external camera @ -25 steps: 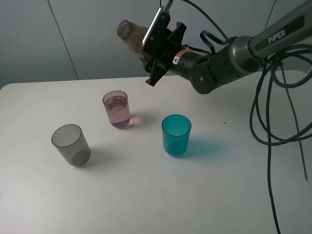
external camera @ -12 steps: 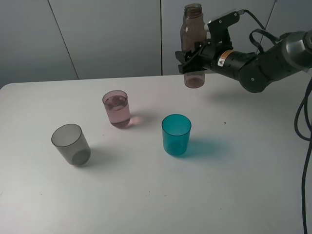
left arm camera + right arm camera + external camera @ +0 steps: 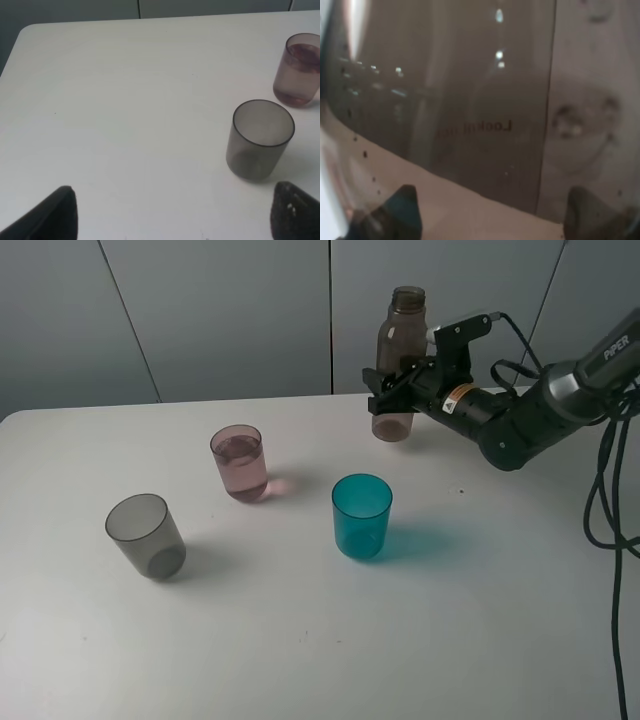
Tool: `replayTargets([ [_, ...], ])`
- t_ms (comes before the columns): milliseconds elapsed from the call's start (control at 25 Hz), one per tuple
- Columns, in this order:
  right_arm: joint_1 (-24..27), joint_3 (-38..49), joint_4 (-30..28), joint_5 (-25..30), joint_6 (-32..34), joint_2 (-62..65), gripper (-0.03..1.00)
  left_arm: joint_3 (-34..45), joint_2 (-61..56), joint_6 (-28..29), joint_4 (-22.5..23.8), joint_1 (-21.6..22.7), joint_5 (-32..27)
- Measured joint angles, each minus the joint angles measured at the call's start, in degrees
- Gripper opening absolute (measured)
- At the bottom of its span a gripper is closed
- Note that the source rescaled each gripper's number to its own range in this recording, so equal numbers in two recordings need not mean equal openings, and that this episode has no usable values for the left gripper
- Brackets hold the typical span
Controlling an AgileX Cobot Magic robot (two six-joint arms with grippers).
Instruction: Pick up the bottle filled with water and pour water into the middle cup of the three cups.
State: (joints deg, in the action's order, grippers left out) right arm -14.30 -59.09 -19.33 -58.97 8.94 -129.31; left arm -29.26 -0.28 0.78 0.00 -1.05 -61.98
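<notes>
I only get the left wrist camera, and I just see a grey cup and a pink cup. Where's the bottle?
Observer: The right gripper is holding the bottle upright, off to the right in the high view.
Operator: Is there another cup?
Observer: Yes, a teal cup stands right of the pink cup.
Operator: Is the bottle over the pink cup?
Observer: No, it is farther back than the teal cup, well away from the pink one.
</notes>
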Motion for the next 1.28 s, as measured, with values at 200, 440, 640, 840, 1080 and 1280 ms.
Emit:
replayTargets([
  [200,0.00,0.00,0.47,-1.50,0.00,-1.37,0.00,0.00,0.00,0.00,0.00,0.00,0.00],
  [440,0.00,0.00,1.01,2.04,0.00,-1.37,0.00,0.00,0.00,0.00,0.00,0.00,0.00],
  [640,0.00,-0.10,1.09,4.39,0.00,-1.37,0.00,0.00,0.00,0.00,0.00,0.00,0.00],
  [840,0.00,-0.10,1.09,4.39,0.00,-1.37,0.00,0.00,0.00,0.00,0.00,0.00,0.00],
  [1080,0.00,-0.10,0.40,4.68,0.44,-1.37,0.32,0.00,0.00,0.00,0.00,0.00,0.00],
  [1280,0.00,1.05,-0.59,8.07,2.01,-0.25,0.98,0.00,0.00,0.00,0.00,0.00,0.00],
])
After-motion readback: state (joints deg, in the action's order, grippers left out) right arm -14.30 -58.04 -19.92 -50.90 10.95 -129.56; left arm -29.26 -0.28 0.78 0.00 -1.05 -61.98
